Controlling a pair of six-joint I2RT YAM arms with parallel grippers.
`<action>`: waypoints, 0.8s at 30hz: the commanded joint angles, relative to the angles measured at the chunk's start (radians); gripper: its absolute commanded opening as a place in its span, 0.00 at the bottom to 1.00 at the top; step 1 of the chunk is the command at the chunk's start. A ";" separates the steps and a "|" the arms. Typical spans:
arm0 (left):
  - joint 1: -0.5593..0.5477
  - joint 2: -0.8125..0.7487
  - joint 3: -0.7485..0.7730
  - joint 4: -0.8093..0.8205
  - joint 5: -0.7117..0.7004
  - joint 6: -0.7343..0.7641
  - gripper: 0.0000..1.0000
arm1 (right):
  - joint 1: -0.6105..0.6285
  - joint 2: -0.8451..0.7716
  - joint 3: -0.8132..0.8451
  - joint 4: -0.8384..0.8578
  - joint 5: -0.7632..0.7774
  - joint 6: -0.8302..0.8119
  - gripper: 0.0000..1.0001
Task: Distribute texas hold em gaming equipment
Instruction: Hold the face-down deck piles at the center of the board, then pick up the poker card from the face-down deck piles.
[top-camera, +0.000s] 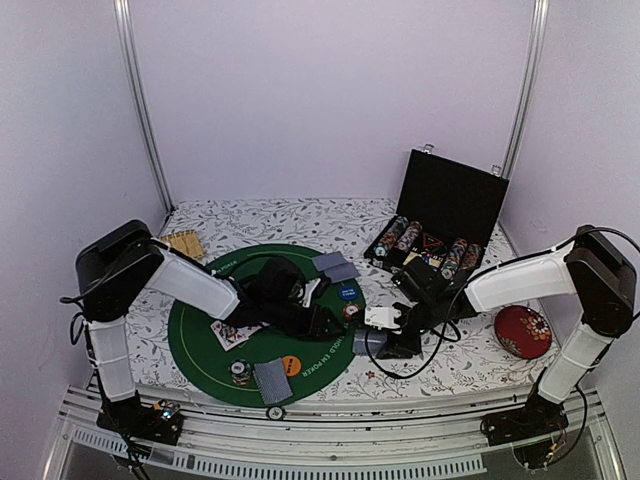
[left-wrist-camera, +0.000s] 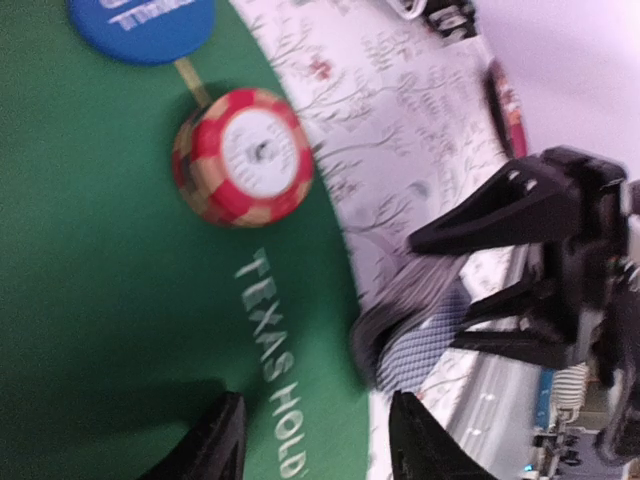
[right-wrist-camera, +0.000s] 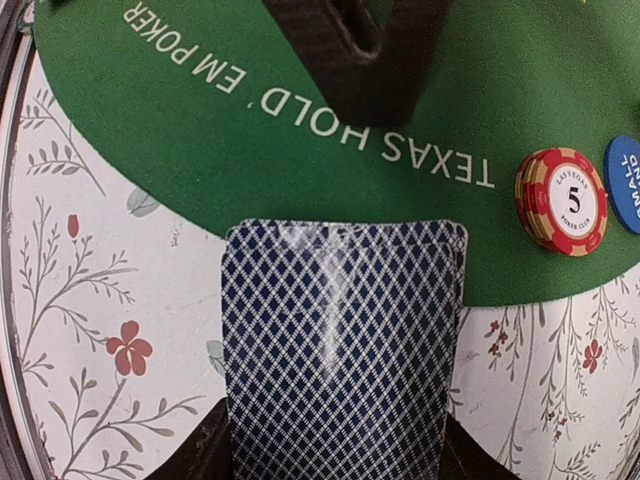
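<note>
Cards (right-wrist-camera: 335, 340) with blue lattice backs are clamped in the right claw (right-wrist-camera: 335, 455), a finger on each long edge. The far end of the stack reaches just over the rim of the green mat (right-wrist-camera: 300, 110). Whether they are touching down, I cannot tell.

This looks like a hand being dealt to this seat. The tidy way is to get low, keep the stack flat and square to the lettering, open only a little, then back straight out so nothing fans or skids off onto the floral tabletop (top-camera: 440, 365).

The left claw (left-wrist-camera: 320, 445) hangs fingers apart and empty over the mat, directly ahead of the right claw, and that is the crowding to watch. Its dark body fills the space beyond the cards, so any push forward risks a bump.

Ahead and to the right of the right claw lie the red five chip (right-wrist-camera: 562, 200) and, just past it, the blue button (right-wrist-camera: 625, 185), both close enough to get nudged. Beside the right claw the arm's own black cable (top-camera: 400, 368) hangs in a loop, and the open chip case (top-camera: 450, 200) stands off behind the arm.
</note>
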 joint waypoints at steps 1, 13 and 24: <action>-0.008 0.083 -0.015 0.269 0.146 -0.101 0.54 | 0.008 0.003 -0.038 0.014 0.032 0.028 0.49; -0.047 0.065 0.006 0.216 0.088 -0.023 0.58 | 0.009 -0.120 -0.058 0.091 -0.042 0.064 0.46; -0.052 0.098 0.079 0.203 0.067 -0.009 0.60 | 0.016 -0.148 -0.063 0.108 -0.064 0.062 0.47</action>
